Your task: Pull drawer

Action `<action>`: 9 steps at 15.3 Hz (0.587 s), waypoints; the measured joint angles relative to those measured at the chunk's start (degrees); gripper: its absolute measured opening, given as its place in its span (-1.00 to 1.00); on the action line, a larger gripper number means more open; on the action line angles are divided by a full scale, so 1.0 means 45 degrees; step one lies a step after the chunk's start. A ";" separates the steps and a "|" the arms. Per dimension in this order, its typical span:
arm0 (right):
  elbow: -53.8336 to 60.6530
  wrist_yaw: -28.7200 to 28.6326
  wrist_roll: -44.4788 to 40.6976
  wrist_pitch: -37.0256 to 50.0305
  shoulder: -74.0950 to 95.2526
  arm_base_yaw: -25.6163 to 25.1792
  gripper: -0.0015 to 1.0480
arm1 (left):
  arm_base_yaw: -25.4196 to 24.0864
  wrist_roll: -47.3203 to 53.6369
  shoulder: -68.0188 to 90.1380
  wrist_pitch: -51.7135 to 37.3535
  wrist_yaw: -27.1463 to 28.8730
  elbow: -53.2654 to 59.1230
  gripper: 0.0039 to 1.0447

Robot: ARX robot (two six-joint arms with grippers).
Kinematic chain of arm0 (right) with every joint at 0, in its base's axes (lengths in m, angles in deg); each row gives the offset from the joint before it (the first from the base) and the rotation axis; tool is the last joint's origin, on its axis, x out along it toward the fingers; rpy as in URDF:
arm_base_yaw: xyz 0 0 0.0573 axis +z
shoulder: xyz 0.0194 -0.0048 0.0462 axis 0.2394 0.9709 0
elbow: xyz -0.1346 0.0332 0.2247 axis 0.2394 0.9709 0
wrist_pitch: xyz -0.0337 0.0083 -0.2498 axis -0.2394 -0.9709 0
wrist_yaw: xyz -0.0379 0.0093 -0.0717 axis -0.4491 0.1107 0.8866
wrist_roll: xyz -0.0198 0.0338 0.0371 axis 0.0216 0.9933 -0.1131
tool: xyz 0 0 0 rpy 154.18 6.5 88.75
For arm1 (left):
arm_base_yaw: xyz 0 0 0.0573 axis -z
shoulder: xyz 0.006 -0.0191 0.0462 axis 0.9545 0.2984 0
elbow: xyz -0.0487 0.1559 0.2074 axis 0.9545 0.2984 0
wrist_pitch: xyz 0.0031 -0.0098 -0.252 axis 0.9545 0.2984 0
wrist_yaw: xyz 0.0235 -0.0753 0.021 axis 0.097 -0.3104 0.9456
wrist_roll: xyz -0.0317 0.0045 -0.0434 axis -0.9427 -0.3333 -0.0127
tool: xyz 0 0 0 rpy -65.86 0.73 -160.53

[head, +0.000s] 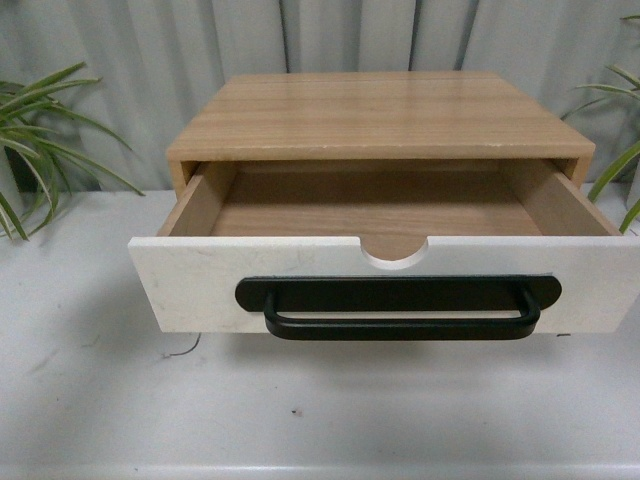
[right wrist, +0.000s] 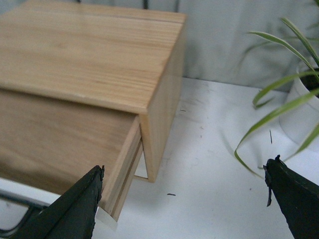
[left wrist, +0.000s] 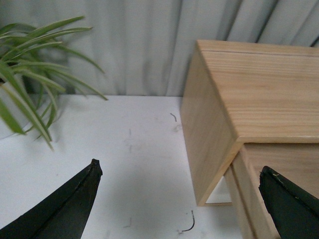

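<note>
Grey pleated backdrop (head: 150, 60), white table (head: 90, 400). In the front view, left to right: left plant (head: 30, 140) at 9 o'clock of the cabinet (head: 370, 115), which sits dead centre, and right plant (head: 620, 150) at 3 o'clock. The drawer (head: 200, 280) sits at 6 o'clock of the cabinet, slid well out toward me, with nothing inside. Its white front has the notch (head: 395, 255) at 12 o'clock and the black bar handle (head: 400, 325) across the lower half. I see no arm in this view.

My read is that the pull is essentially done. Nothing is on the handle. If I want more travel, the next move calls for one gripper closing around the bar and drawing straight toward 6 o'clock, square, so the cabinet doesn't drag along.

The left gripper (left wrist: 179, 167) is spread wide and empty, off the cabinet's left flank. The right gripper (right wrist: 187, 164) is also wide and empty, off the right flank.

View differences:
- Only the front view shows the whole drawer front and its interior.
- The left wrist view adds a wire scrap (left wrist: 189, 224) on the table near the cabinet's corner.
- The right wrist view adds the drawer's side wall (right wrist: 124, 169) and the right plant's white pot (right wrist: 304, 114).
</note>
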 joint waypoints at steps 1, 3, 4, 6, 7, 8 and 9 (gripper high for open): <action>0.0583 -0.0165 0.2696 0.0238 -0.0835 -0.0913 0.88 | -0.0719 -0.0568 -0.1107 -0.0092 -0.0039 0.1180 0.88; 0.2244 0.1501 0.3274 0.3633 -0.1987 -0.1141 0.62 | -0.1569 -0.0053 -0.1583 -0.3789 -0.0233 0.3191 0.54; 0.3453 0.2137 0.3162 0.4255 -0.3293 -0.1151 0.37 | -0.1753 0.0126 -0.2249 -0.4483 -0.0189 0.4114 0.34; 0.4546 0.2263 0.3152 0.2657 -0.5625 -0.1117 0.02 | -0.1336 0.0257 -0.3186 -0.4522 -0.0058 0.4692 -0.01; 0.4634 0.2268 0.3152 0.2458 -0.5892 -0.1107 -0.01 | -0.1263 0.0262 -0.3327 -0.4503 0.0005 0.4755 -0.08; 0.4784 0.2322 0.3152 0.2069 -0.6416 -0.1088 -0.08 | -0.1209 0.0262 -0.3390 -0.4483 0.0029 0.4784 -0.12; 0.4857 0.2370 0.3152 0.1914 -0.6664 -0.1044 -0.12 | -0.1117 0.0267 -0.3536 -0.4444 0.0063 0.4857 -0.18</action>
